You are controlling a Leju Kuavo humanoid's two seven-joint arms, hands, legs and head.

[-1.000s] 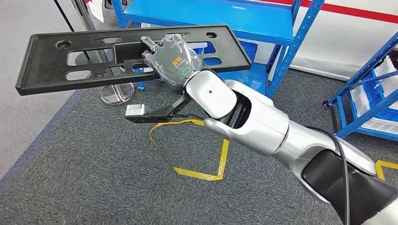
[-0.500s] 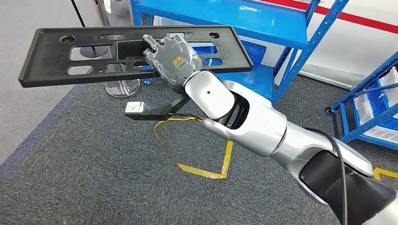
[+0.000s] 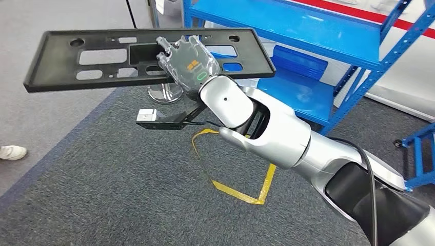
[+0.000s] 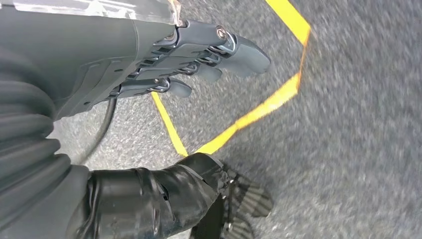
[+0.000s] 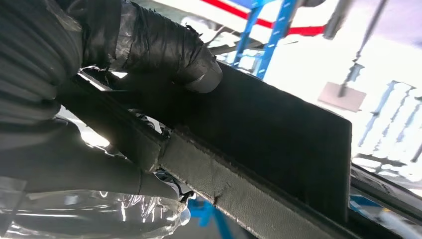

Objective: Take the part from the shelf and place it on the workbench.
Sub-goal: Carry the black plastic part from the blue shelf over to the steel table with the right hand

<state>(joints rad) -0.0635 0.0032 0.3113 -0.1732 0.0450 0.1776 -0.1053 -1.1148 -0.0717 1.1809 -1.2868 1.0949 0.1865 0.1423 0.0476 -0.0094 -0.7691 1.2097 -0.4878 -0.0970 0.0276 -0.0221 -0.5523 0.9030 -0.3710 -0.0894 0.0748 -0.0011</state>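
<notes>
The part [image 3: 102, 59], a long flat black plastic panel with rectangular cut-outs and round holes, hangs in the air above the grey carpet [image 3: 102, 195], roughly level, stretching left and right across the far side of our view. We see the right hand [image 3: 187, 64] gripping it along its near edge, a little right of the panel's middle, with the fingers [image 3: 165, 51] reaching over the top face into a cut-out. In the right wrist view the thumb [image 5: 174, 55] presses on one face of the part [image 5: 278, 144] while the rest of the hand closes on the other, so the fingers are clamped on the panel. The silver right arm [image 3: 277, 136] comes in from the near right.

In the left wrist view the left hand [image 4: 164, 64] hangs over the carpet with nothing in it; its fingers [image 4: 239, 47] lie side by side, slightly bent, and the thumb [image 4: 199, 174] stands well apart from them.

Beyond the part stands a blue shelf [image 3: 328, 36], to the far right. Yellow tape [image 3: 241, 189] marks an outline on the carpet below the arm. At the left edge we see a white shoe [image 3: 11, 152] of a person on the lighter floor.
</notes>
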